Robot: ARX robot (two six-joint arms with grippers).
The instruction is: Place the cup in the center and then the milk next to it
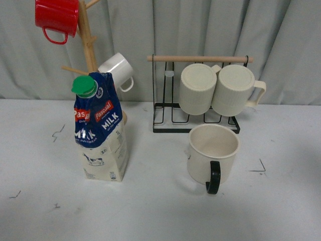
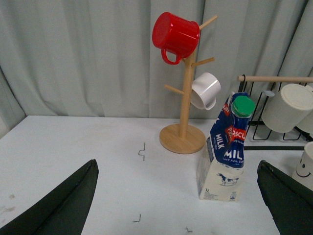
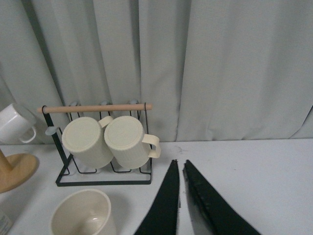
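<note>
Just right of the middle of the desk [image 1: 150, 216], we find the cup [image 1: 213, 150] standing upright, a wide cream mug with its black loop handle turned toward the front edge. Its small smiley face [image 2: 304, 171] shows only from the left wrist camera. Left of the middle stands the milk [image 1: 100, 133], a tall carton with a dark blue top, a cream base with a cow drawing and a green screw cap; bare desk lies between it and the cup. Just behind the cup, toward the back edge, a black wire rack [image 1: 170, 58] with a wooden bar holds two ribbed cream mugs [image 1: 198, 88] on their sides. Behind the milk rises a wooden mug tree [image 1: 88, 45] carrying a red mug [image 1: 56, 17] and a small white mug [image 1: 118, 70]. A pale curtain [image 1: 200, 25] hangs beyond the back edge. We see the left hand [image 2: 177, 165] released, its dark fingers [image 2: 63, 205] spread wide. The right hand [image 3: 180, 166] is clenched, its fingers nearly touching with nothing between them.
</note>
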